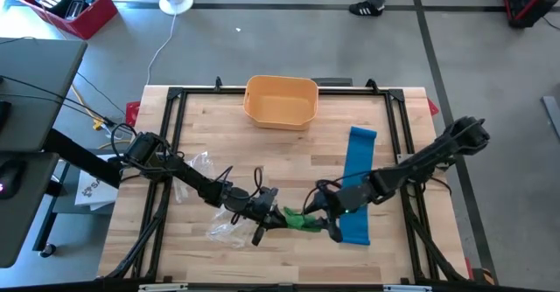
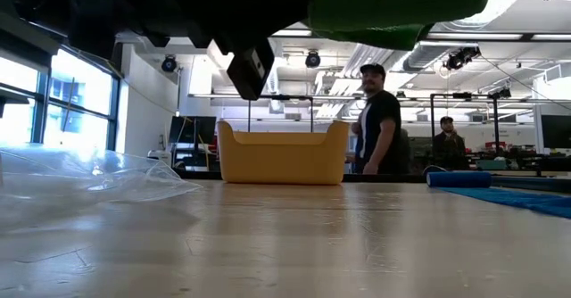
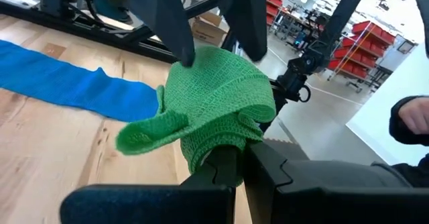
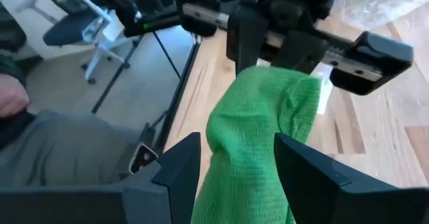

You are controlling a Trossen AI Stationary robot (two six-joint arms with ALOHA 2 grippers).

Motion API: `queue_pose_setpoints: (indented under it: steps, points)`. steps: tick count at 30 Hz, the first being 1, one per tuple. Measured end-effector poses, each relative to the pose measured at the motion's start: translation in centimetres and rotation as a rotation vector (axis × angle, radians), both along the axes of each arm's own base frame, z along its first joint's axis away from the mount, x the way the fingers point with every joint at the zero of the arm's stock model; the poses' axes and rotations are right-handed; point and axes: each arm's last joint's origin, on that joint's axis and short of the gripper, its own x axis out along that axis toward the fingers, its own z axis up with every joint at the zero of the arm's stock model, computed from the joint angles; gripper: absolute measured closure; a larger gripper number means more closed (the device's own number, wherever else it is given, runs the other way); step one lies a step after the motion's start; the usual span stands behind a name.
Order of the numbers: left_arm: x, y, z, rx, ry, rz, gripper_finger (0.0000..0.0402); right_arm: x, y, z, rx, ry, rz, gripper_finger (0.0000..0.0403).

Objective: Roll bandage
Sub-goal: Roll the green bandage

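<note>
A green bandage, partly rolled, is held above the table's near middle between my two grippers. It also shows in the left wrist view, the right wrist view and the low view. My left gripper is shut on one end of it. My right gripper is part open around the other end. A loose flap sticks out from the roll's side. A blue bandage lies flat and unrolled on the table, right of centre. My left gripper pinches the green roll's near end between its two fingers, coming level from the table's left. The roll is clear of the table. My right gripper has the roll's other end between its two fingers, coming from the table's right, slanting down. The roll bridges the two grippers.
A yellow bin stands at the far middle. Clear plastic wrap lies near the left gripper, and more lies farther back. Black frame rails run along the table's edges. People stand in the room beyond.
</note>
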Motion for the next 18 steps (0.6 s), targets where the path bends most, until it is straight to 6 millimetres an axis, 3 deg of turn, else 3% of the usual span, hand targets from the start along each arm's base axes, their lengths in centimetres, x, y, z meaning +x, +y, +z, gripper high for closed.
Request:
queue_pose_setpoints:
  steps: [5, 10, 15, 18]
  points:
    - [0.0, 0.0, 0.0, -0.002, 0.003, 0.014, 0.0397, 0.4, 0.7, -0.8, 0.025, 0.004, 0.05, 0.0222]
    - [0.0, 0.0, 0.0, -0.002, 0.002, 0.02, 0.0397, -0.1, 1.5, -0.4, -0.04, -0.043, 0.023, 0.0222]
    - [0.0, -0.1, 0.1, -0.011, -0.01, -0.015, 0.0397, -0.5, 1.2, 1.2, -0.058, -0.134, -0.012, 0.0222]
    - [-0.2, -0.7, 1.4, -0.029, -0.141, -0.037, 0.0397, -1.9, 1.0, 3.1, -0.123, -0.192, -0.084, 0.0222]
